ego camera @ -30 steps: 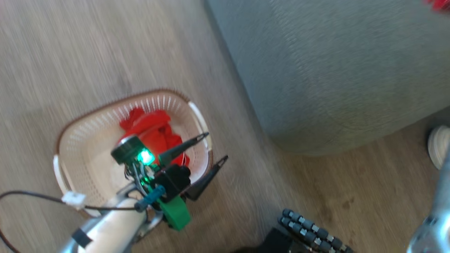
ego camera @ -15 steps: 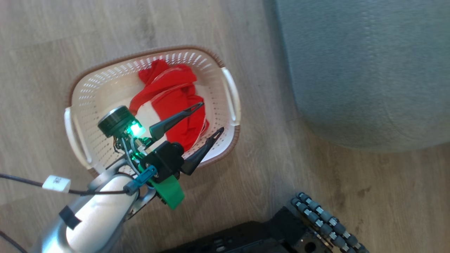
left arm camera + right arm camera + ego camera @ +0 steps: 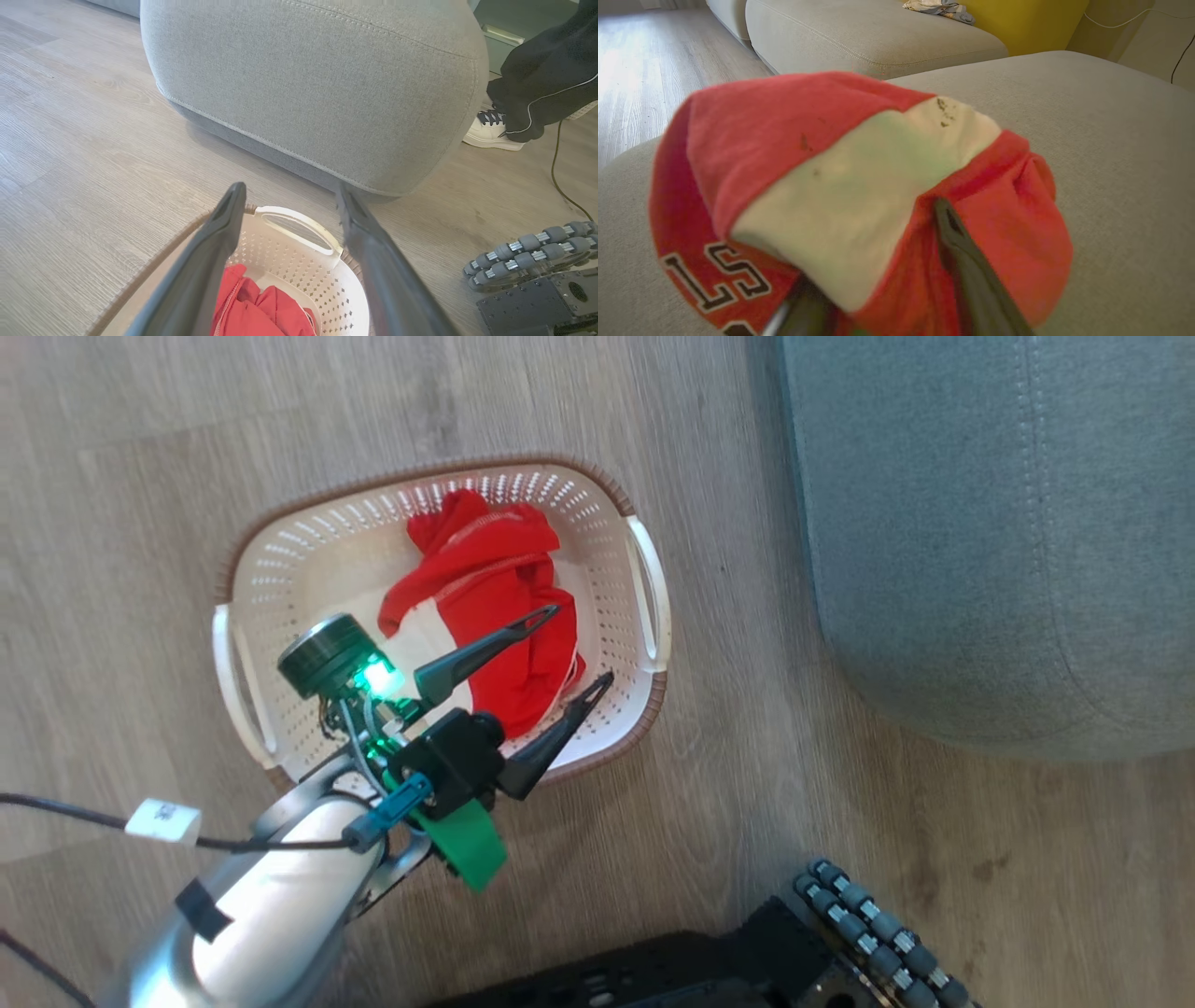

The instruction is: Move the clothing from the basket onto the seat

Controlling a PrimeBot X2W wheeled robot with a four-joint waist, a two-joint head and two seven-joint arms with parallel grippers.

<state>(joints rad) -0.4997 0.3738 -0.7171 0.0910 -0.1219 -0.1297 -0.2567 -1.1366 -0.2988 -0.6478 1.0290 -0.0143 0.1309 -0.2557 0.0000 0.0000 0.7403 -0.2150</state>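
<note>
A red garment with a white panel (image 3: 495, 607) lies crumpled in the cream basket (image 3: 420, 478) on the wooden floor. My left gripper (image 3: 579, 646) hovers open above the basket's right half, nothing between its fingers; in the left wrist view this left gripper (image 3: 289, 196) points over the basket (image 3: 299, 219) toward the grey seat (image 3: 317, 84). Another red-and-white garment with lettering (image 3: 831, 177), blurred, drapes over my right gripper (image 3: 882, 205) just above the seat (image 3: 1111, 140). Its jaws stand apart; one finger (image 3: 957, 261) shows, the other is mostly covered by cloth.
The seat (image 3: 980, 523) stands right of the basket with a strip of floor between. My wheeled base (image 3: 868, 933) sits at the lower right. A person's white shoe (image 3: 490, 135) and dark trouser leg stand beside the seat, with a cable (image 3: 558, 177) nearby.
The head camera has swung, bringing the basket toward the middle and the seat's edge to the right. My left gripper stays open over the basket.
</note>
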